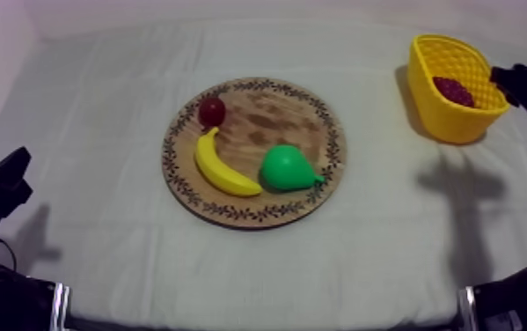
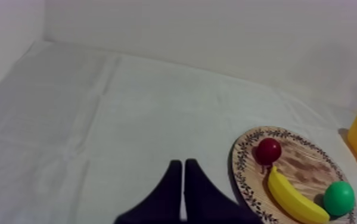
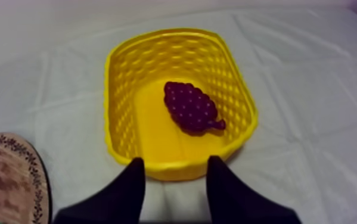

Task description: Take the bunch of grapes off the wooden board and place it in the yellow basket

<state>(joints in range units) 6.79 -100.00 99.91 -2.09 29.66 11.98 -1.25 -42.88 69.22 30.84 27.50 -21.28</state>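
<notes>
The bunch of grapes (image 3: 191, 107), dark purple, lies inside the yellow basket (image 3: 121, 89), free of any gripper. My right gripper (image 3: 176, 164) hangs open just above the basket's near rim, with nothing between its fingers. From above, the basket (image 1: 454, 123) stands at the table's far right with the grapes (image 1: 453, 91) in it and my right gripper (image 1: 517, 81) at its right side. My left gripper (image 2: 183, 173) is shut on nothing, low over bare cloth left of the wooden board (image 2: 306, 164). It rests at the lower left (image 1: 3, 180).
The round wooden board (image 1: 267, 119) in the table's middle bears a banana (image 1: 223, 167), a green pear (image 1: 286, 167) and a small red fruit (image 1: 212, 111). The board's rim (image 3: 34, 173) lies beside the basket.
</notes>
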